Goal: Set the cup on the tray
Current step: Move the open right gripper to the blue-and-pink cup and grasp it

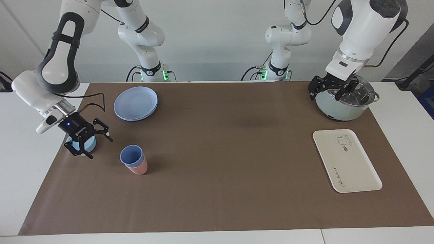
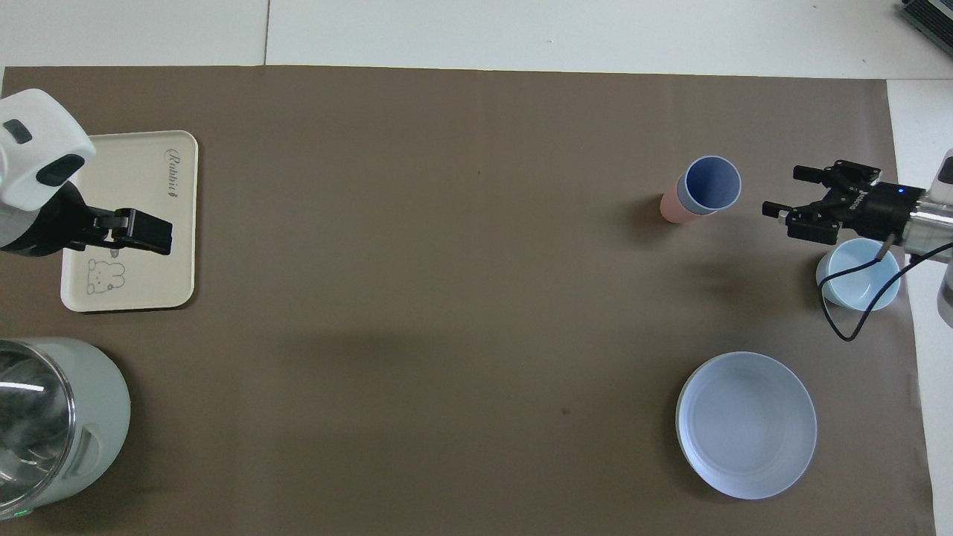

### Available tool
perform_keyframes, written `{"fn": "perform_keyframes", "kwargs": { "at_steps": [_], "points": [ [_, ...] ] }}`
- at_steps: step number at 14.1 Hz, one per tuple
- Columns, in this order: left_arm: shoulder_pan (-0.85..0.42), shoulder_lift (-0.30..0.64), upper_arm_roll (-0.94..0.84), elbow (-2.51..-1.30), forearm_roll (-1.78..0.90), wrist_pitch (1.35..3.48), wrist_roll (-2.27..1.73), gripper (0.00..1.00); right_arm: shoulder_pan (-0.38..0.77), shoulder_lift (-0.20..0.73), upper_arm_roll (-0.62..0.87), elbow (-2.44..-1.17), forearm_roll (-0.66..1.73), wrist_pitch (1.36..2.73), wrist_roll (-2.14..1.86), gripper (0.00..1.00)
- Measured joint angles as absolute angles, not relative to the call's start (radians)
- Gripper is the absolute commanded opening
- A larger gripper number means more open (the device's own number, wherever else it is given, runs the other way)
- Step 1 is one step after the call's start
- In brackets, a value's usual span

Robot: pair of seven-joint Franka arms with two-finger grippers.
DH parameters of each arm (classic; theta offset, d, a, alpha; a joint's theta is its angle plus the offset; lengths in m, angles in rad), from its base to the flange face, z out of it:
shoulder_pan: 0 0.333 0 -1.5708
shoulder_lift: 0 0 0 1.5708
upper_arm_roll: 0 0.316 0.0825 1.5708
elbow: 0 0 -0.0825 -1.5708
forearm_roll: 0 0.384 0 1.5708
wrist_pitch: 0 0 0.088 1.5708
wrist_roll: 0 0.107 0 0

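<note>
Right gripper (image 1: 91, 145) low at left of facing frame, arm bent down, jaws spread, empty, over bowl (image 2: 856, 279) beside cups. Left gripper (image 1: 333, 90) waits at upper right high over desk, jaws spread. Cup (image 1: 131, 156) periwinkle, upright, nested in pink cup (image 1: 139, 168), left of centre. Tray (image 1: 346, 160) cream, flat on desk, lower right.
</note>
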State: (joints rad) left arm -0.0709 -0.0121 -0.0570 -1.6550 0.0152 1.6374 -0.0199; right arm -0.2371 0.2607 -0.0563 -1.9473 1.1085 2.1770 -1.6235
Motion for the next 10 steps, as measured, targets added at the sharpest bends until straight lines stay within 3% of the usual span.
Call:
{"fn": "perform_keyframes", "kwargs": {
  "at_steps": [10],
  "points": [
    [-0.071,-0.013,-0.055,-1.655,0.015,1.637,-0.020,1.00,-0.222,0.364,-0.052,-2.013,1.421,2.151,-2.006,1.00]
  ]
}}
